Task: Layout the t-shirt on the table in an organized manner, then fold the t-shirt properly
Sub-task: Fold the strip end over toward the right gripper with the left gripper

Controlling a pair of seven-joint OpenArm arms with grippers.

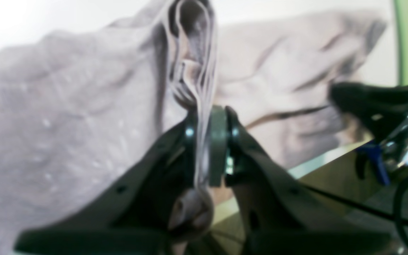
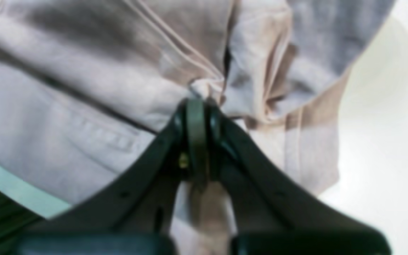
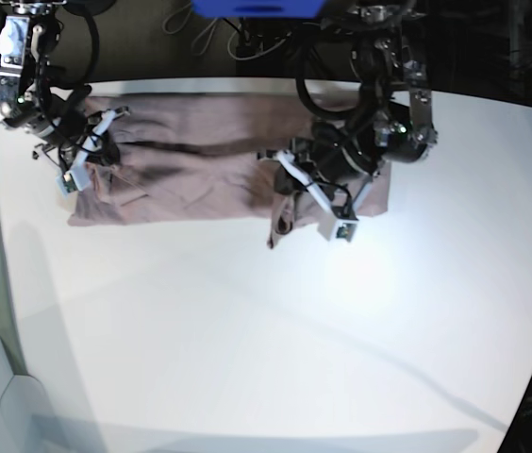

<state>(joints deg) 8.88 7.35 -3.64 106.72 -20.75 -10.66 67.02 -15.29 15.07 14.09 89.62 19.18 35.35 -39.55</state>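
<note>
White and smooth, the broad matte counter (image 3: pixel 247 340) fills the base view, and the dusty mauve cotton t-shirt (image 3: pixel 191 156) lies stretched along its far edge. On the scene's right the left hand (image 3: pixel 283 181) pinches a bunched fold; on the scene's left the right hand (image 3: pixel 85 151) pinches the shirt's end.

Left wrist view: the left hand (image 1: pixel 207 152) is clenched on stacked cloth layers (image 1: pixel 66 117).

Right wrist view: the right hand (image 2: pixel 198 138) is clamped on a hem fold (image 2: pixel 101 88), counter (image 2: pixel 384 141) beyond.
</note>
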